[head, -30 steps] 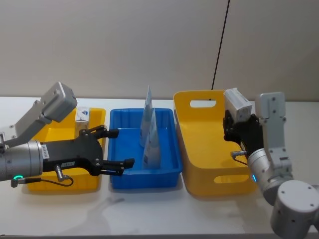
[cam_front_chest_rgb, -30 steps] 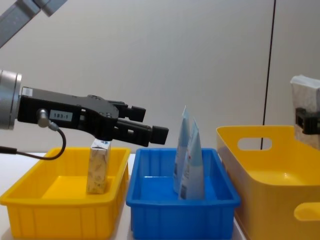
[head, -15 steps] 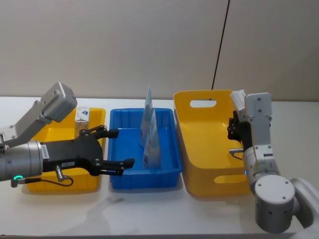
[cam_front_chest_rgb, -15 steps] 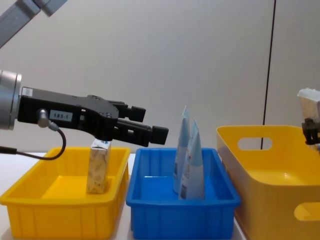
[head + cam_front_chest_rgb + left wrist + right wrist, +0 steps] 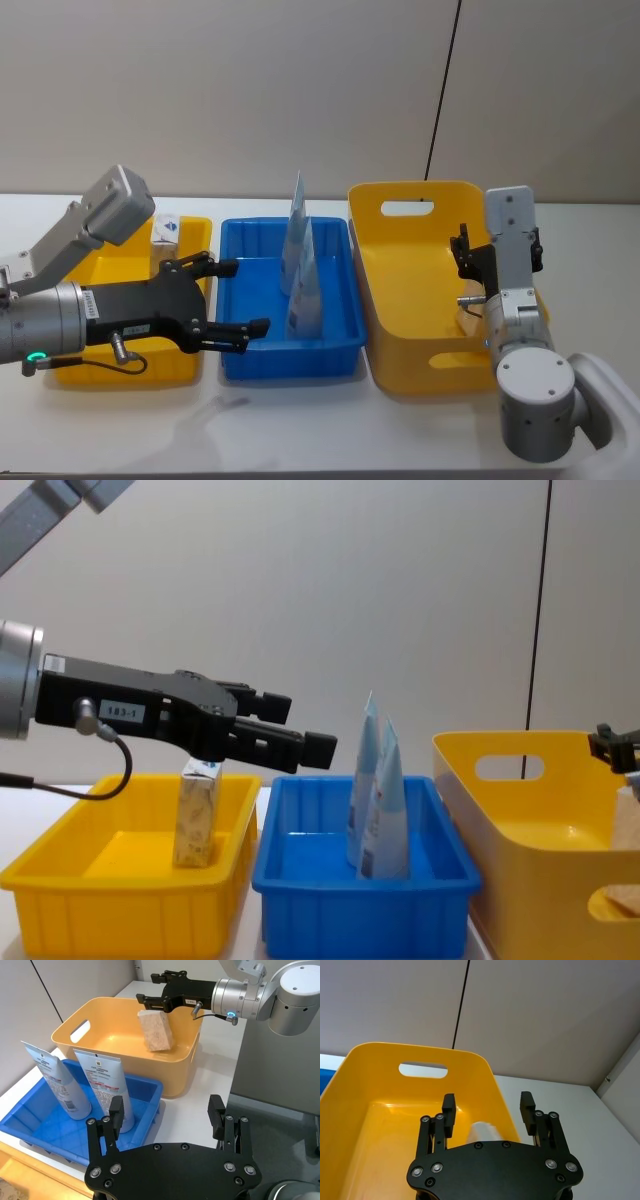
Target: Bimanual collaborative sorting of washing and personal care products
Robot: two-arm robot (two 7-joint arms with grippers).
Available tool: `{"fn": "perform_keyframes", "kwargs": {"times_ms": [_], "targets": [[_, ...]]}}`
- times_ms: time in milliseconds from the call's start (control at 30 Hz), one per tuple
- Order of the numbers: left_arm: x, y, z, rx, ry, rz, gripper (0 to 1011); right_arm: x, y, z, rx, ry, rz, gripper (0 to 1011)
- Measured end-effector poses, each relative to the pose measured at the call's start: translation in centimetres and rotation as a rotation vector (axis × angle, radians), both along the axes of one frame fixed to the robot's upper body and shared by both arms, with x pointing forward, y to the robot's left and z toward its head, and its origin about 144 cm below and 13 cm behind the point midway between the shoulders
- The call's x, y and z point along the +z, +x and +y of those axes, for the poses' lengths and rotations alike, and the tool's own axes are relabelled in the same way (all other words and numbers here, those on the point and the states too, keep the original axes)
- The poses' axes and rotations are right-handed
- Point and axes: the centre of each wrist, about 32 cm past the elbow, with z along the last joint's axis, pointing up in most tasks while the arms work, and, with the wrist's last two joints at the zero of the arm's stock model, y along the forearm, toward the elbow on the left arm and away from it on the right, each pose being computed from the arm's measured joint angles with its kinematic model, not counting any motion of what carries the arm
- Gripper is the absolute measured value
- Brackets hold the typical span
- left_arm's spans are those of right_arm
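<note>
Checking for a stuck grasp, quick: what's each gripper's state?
Left gripper: open, holding nothing.
Right gripper: open, holding nothing; marble-patterned carton tilted below it in the large yellow bin.

Left gripper [image 5: 246, 296], right gripper [image 5: 487, 1105]: both seemingly spread wide.

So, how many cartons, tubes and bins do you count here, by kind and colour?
Cartons: 2
Tubes: 2
Yellow bins: 2
Blue bins: 1
Total: 7
</note>
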Motion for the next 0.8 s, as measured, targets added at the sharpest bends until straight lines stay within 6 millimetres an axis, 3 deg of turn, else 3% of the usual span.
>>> {"fn": "perform_keyframes", "kwargs": {"times_ms": [100,333,800], "targets": [[0.0,0.0,0.0,0.0,0.0,0.0,1000,-0.05,0.08,0.06,-0.004,-0.003,0.0,857],[0.0,0.0,0.0,0.0,0.0,0.0,1000,-0.13,0.2,0.14,-0.011,-0.009,0.0,1003],[0.0,0.0,0.0,0.0,0.0,0.0,1000,-0.2,0.31,0.21,-0.017,-0.015,0.0,1003]]}}
